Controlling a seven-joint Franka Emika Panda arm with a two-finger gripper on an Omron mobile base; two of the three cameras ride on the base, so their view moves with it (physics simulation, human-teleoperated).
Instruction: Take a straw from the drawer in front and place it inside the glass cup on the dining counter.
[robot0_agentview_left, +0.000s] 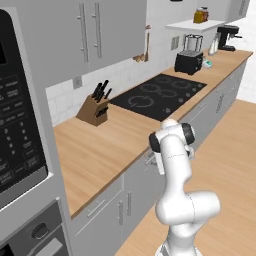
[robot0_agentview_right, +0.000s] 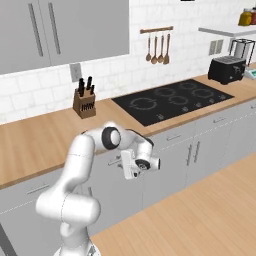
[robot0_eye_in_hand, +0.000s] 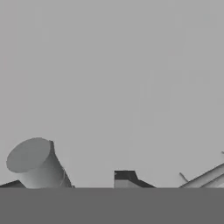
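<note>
Over on the left, the knife block (robot0_agentview_right: 84, 102) stands on the wooden desk (robot0_agentview_right: 40, 140) against the tiled wall. Moving along, the white arm folds down and forward, and the tool (robot0_agentview_right: 122, 164) is right up against the light grey front of the drawer (robot0_agentview_left: 137, 169), just under the desk edge. Up close, that flat grey front (robot0_eye_in_hand: 112, 87) looms, one dark fingertip (robot0_eye_in_hand: 124, 177) low in the picture and the silver handle (robot0_eye_in_hand: 203, 178) just beside it. Is the tool open or clamped? Cannot tell. Further right sit the black cooktop (robot0_agentview_right: 172, 100) and then the toaster (robot0_agentview_right: 226, 69).
</note>
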